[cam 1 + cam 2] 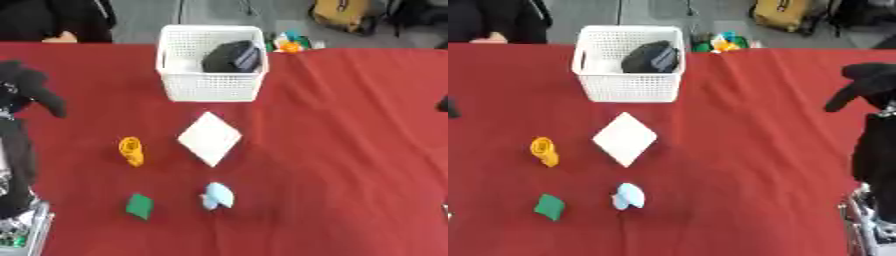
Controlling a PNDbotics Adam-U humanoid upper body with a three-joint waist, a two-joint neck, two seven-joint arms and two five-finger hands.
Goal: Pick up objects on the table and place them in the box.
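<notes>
A white mesh box (210,87) stands at the table's far middle with a black bundle (232,56) inside it. In front of it lies a flat white square (210,138) turned like a diamond. An orange object (131,151) lies to its left. Nearer me are a small green piece (139,206) and a light blue object (217,196). My left hand (31,85) hangs over the left edge, fingers relaxed, holding nothing. My right hand (870,79) hovers at the right side, also relaxed and with nothing in it. Both hands are well away from the objects.
The red tablecloth (350,150) covers the whole table. Small orange and green things (289,45) sit at the far edge to the right of the box. A person's hand (61,36) rests at the far left edge. Bags lie on the floor beyond.
</notes>
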